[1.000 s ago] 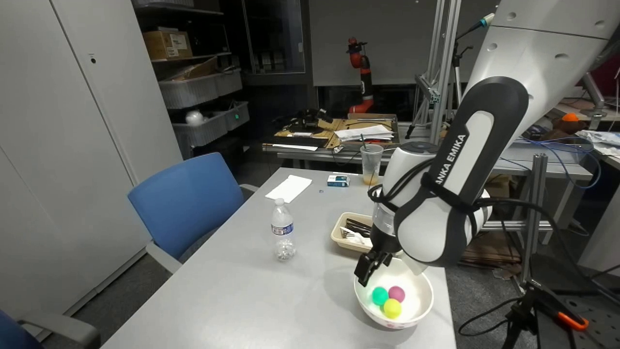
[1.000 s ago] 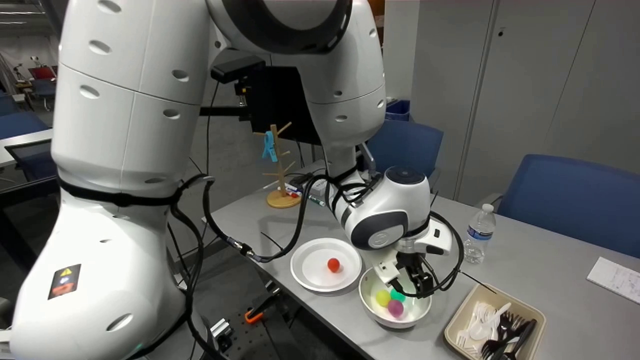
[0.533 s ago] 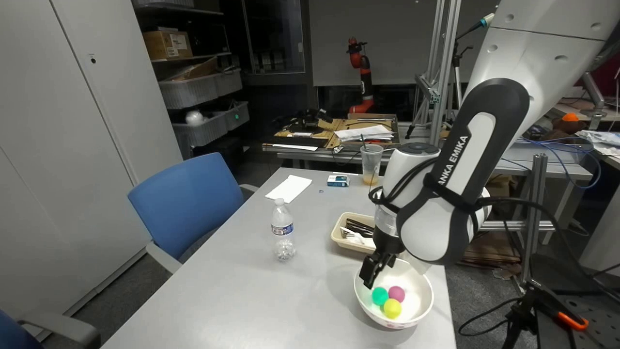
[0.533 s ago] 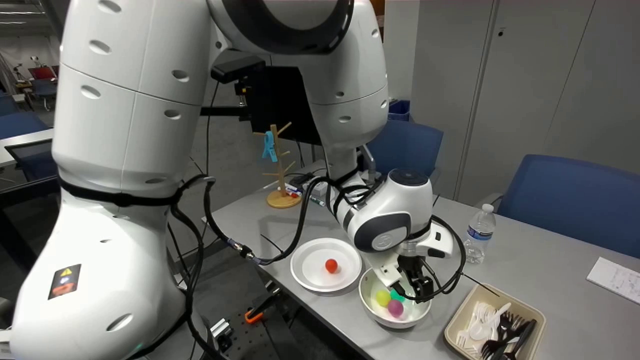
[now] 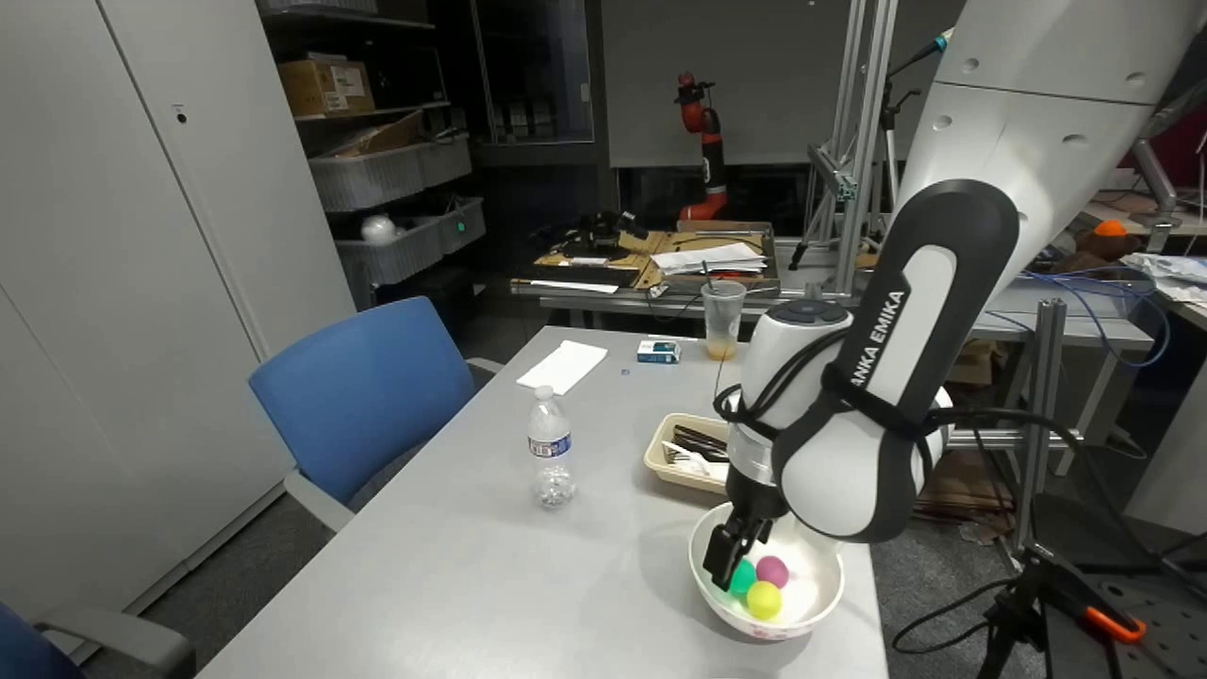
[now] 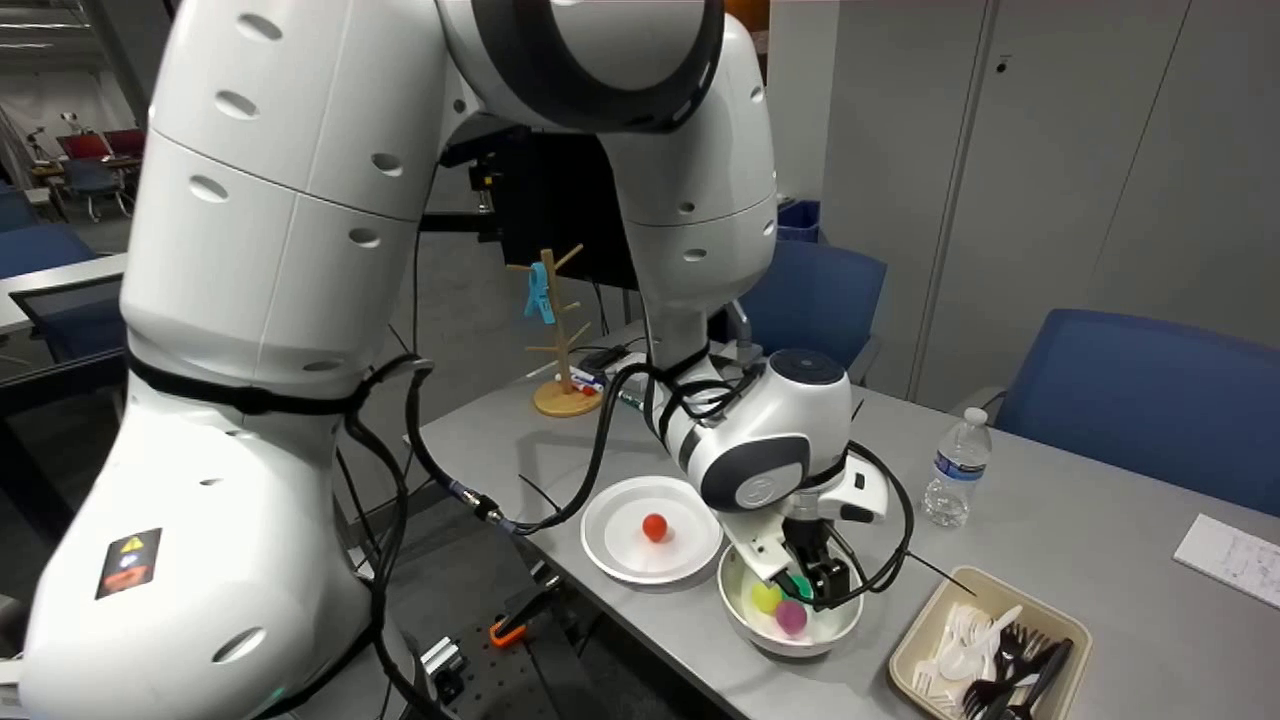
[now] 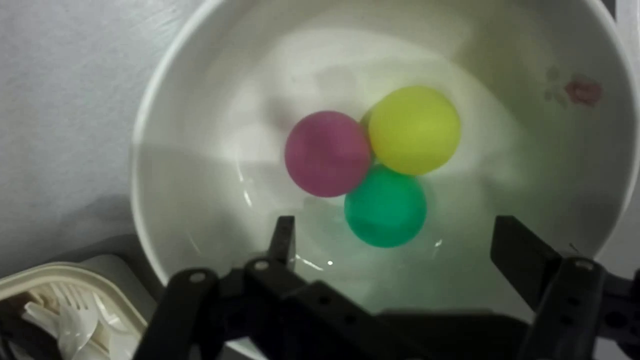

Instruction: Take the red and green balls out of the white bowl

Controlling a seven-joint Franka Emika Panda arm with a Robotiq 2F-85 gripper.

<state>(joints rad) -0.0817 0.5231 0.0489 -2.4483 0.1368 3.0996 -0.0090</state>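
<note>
Table (image 5: 453,566): cut off by the lower edge in both exterior views.
Robot arm (image 6: 280,200): runs out of the top in both exterior views.
Cutlery tray (image 5: 677,473): one end hidden behind the arm in an exterior view; only a corner in the wrist view.
White bowl (image 7: 200,125): rim cut off at the top of the wrist view.
White plate (image 6: 620,550): just beside the bowl.
Gripper (image 7: 397,245): at the bowl, released, fingers (image 7: 522,255) spread wide to either side of the green ball (image 7: 385,206); fingertip depth hard to judge.
Yellow ball (image 7: 414,130), purple ball (image 7: 327,153): bunched in the bowl.
Green ball: with them, partly hidden by the gripper in both exterior views; contact unclear.
Red ball (image 6: 654,527): on the plate.
</note>
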